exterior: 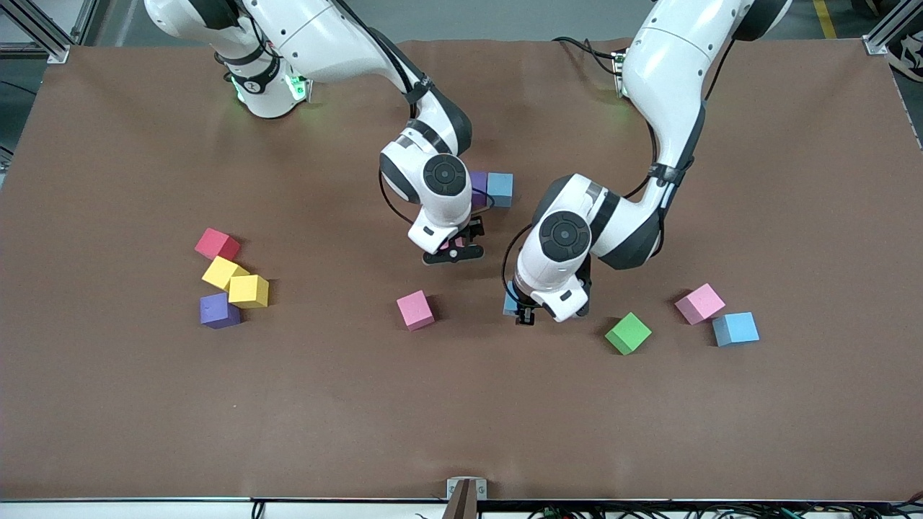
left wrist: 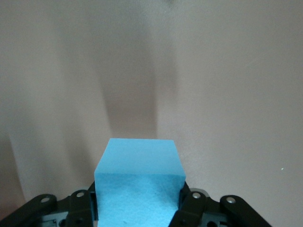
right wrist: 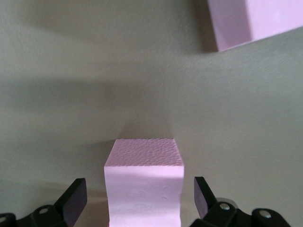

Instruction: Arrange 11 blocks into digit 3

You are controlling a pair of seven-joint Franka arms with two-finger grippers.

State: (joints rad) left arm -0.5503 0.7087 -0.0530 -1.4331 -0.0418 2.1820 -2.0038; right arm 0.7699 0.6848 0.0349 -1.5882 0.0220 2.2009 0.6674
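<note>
My left gripper (exterior: pixel 525 316) (left wrist: pixel 139 203) is shut on a blue block (left wrist: pixel 139 165) (exterior: pixel 510 299), low over the table's middle. My right gripper (exterior: pixel 454 252) (right wrist: pixel 138 188) stands open around a pink block (right wrist: pixel 144 184) on the table, with a gap at each finger. A second pink block (exterior: pixel 415 310) (right wrist: pixel 255 19) lies nearer the camera. A purple block (exterior: pixel 478 189), half hidden by the right arm, touches a blue block (exterior: pixel 500 189). No digit 3 shows in any view.
Toward the right arm's end lie a red block (exterior: pixel 217 244), two yellowish blocks (exterior: pixel 222 272) (exterior: pixel 249 291) and a purple one (exterior: pixel 218 311). Toward the left arm's end lie green (exterior: pixel 628 333), pink (exterior: pixel 699 303) and blue (exterior: pixel 735 329) blocks.
</note>
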